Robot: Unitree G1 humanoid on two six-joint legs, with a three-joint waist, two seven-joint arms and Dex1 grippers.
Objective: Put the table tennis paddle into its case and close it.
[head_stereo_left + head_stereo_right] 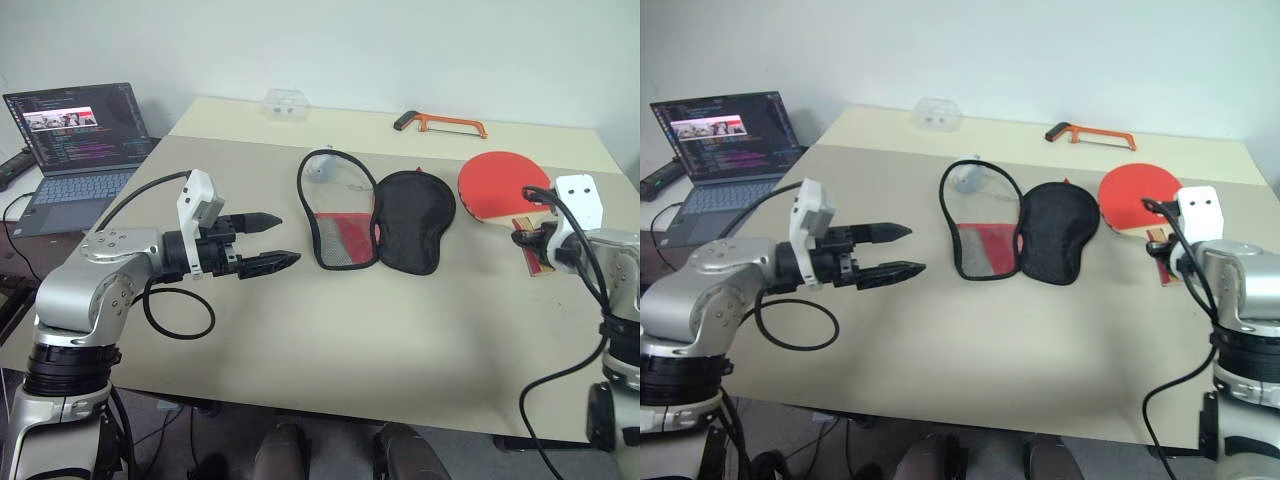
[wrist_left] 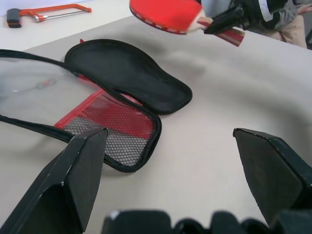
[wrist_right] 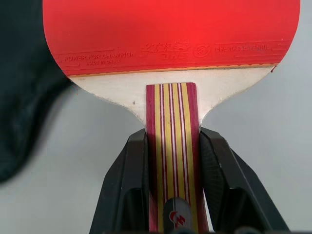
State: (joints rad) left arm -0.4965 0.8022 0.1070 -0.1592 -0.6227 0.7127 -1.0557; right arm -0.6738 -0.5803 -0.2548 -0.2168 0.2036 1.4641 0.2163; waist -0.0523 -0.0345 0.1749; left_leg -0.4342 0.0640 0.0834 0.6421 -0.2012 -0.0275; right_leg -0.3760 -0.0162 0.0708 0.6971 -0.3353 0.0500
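Right wrist view: right end effector (image 3: pixel 173 195) clamps the table tennis paddle (image 3: pixel 170 48) by its stiff, light handle (the sensible hold). Left end effector (image 1: pixel 272 240) gapes wide, empty, near the floppy case (image 1: pixel 370 215).

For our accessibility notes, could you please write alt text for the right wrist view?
The right gripper clamps the striped wooden handle of the table tennis paddle, its red rubber blade filling the upper frame. The black case lies beside it on the pale table.

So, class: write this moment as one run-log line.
right pincer: shut on paddle handle | left pincer: open, empty | case: unzipped, lying open on table
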